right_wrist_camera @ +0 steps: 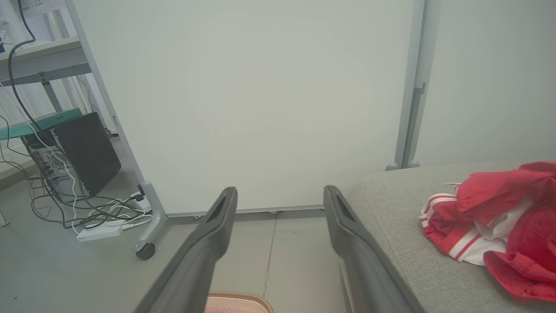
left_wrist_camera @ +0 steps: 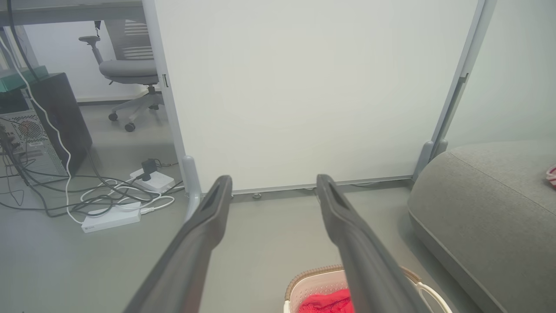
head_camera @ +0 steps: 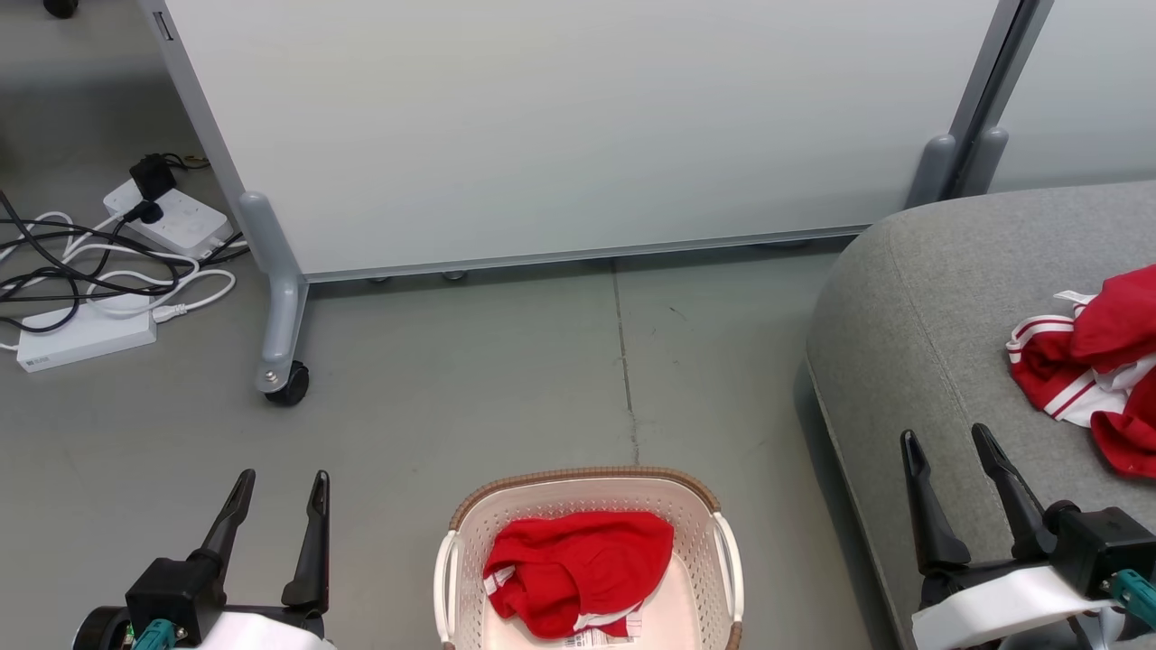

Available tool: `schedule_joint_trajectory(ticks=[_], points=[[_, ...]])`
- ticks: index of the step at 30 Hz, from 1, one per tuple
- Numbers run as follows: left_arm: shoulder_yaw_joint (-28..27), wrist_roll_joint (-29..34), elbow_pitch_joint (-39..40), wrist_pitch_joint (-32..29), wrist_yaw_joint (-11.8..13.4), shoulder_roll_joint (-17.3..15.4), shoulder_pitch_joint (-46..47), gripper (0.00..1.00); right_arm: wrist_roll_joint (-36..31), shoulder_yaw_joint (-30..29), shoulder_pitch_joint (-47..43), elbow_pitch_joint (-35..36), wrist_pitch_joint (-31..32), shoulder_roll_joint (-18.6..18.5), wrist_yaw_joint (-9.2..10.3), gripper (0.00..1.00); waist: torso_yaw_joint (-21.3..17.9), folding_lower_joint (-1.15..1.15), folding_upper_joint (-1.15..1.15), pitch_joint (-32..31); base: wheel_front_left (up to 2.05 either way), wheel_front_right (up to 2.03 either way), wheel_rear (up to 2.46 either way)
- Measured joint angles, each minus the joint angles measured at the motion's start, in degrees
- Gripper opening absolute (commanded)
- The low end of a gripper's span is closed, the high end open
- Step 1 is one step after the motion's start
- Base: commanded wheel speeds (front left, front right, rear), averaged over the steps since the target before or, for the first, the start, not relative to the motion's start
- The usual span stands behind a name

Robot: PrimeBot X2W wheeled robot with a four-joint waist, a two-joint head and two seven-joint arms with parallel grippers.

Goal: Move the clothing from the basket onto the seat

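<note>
A crumpled red garment [head_camera: 578, 569] lies in the cream basket [head_camera: 695, 533] on the floor at the bottom centre, its brown rim [left_wrist_camera: 312, 274] showing low in the left wrist view. More red clothing with white stripes [head_camera: 1097, 370] is piled on the grey seat [head_camera: 939, 298] at the right; the pile [right_wrist_camera: 495, 221] also lies right of my right fingers. My left gripper [head_camera: 280, 486] hangs open left of the basket, empty. My right gripper [head_camera: 946, 444] stands open over the seat's front edge, left of the pile, empty.
A white rolling partition [head_camera: 560, 126] stands behind, with a caster foot [head_camera: 287, 384] at the left. Power strips and tangled cables [head_camera: 108, 271] lie on the floor at the far left. A computer tower [left_wrist_camera: 52, 121] and an office chair [left_wrist_camera: 126, 69] stand beyond.
</note>
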State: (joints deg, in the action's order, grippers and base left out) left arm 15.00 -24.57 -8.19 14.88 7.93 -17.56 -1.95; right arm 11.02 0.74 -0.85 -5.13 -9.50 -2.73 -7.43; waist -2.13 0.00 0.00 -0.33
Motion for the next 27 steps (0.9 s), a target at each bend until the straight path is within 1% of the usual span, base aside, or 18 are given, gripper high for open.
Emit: schedule_joint_trajectory(ticks=[11,21,25,27], points=[[-0.89,1.37,-0.94,0.0,-1.05,0.87,0.0,1.0,0.03,0.1,0.01,0.01,0.4,0.0,0.0,1.0,-0.23,0.0,0.0,0.0,0.0,0.0,0.0],[-1.46,2.34,-1.45,0.0,-1.31,1.83,0.35,1.0,0.03,-0.18,0.01,0.65,0.46,0.01,0.0,1.0,0.39,0.0,0.0,0.58,0.0,0.0,0.0],[-1.18,3.44,-1.51,0.01,-1.81,2.76,2.99,1.0,0.03,-0.3,0.31,1.65,0.51,0.01,0.0,1.0,0.99,0.0,0.0,2.3,0.0,0.0,0.0],[-0.57,4.53,-2.5,0.01,-2.4,4.01,6.45,1.0,-0.35,-0.32,1.52,2.66,0.67,0.0,0.0,1.0,1.42,0.0,0.0,4.48,0.0,0.0,0.0]])
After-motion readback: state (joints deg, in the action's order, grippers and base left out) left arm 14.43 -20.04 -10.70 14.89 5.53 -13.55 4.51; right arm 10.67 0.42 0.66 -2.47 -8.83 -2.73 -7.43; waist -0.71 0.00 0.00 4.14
